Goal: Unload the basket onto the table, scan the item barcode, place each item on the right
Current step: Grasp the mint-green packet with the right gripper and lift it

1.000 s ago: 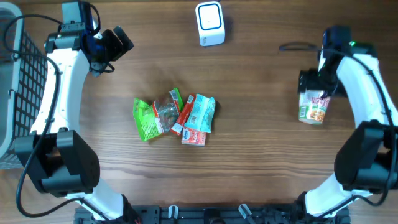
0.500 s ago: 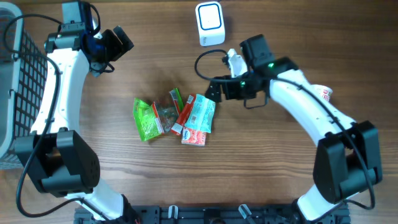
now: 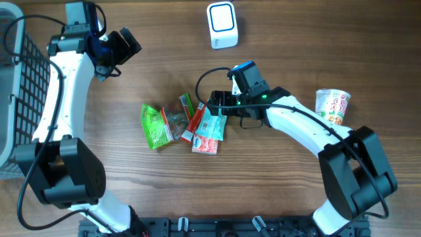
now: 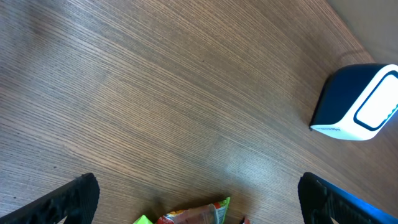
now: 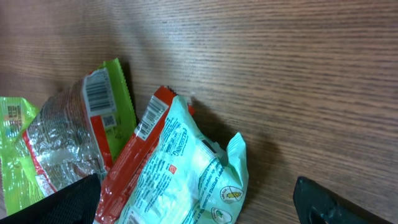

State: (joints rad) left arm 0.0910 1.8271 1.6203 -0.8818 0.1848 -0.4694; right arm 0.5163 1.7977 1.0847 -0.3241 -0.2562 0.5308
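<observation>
A pile of snack packets lies mid-table: a teal packet [image 3: 213,121], a red packet [image 3: 195,122], a silver packet [image 3: 175,117] and a green packet [image 3: 155,126]. My right gripper [image 3: 214,107] hovers open over the pile's right end. In the right wrist view the teal packet [image 5: 186,177] lies between the two black fingertips [image 5: 65,202], with the red packet [image 5: 134,152] and the barcoded silver packet [image 5: 68,127] beside it. The white-and-blue scanner [image 3: 222,25] stands at the back. My left gripper [image 3: 126,43] is open and empty at the far left, looking toward the scanner [image 4: 360,102].
A cup of noodles [image 3: 332,106] lies on its side at the right, clear of the arm. A wire basket [image 3: 14,85] sits along the left edge. A black cable [image 3: 205,82] loops above the packets.
My right arm swung left from above the noodle cup to over the packet pile, leaving the cup lying on its side. The left arm has not moved.
</observation>
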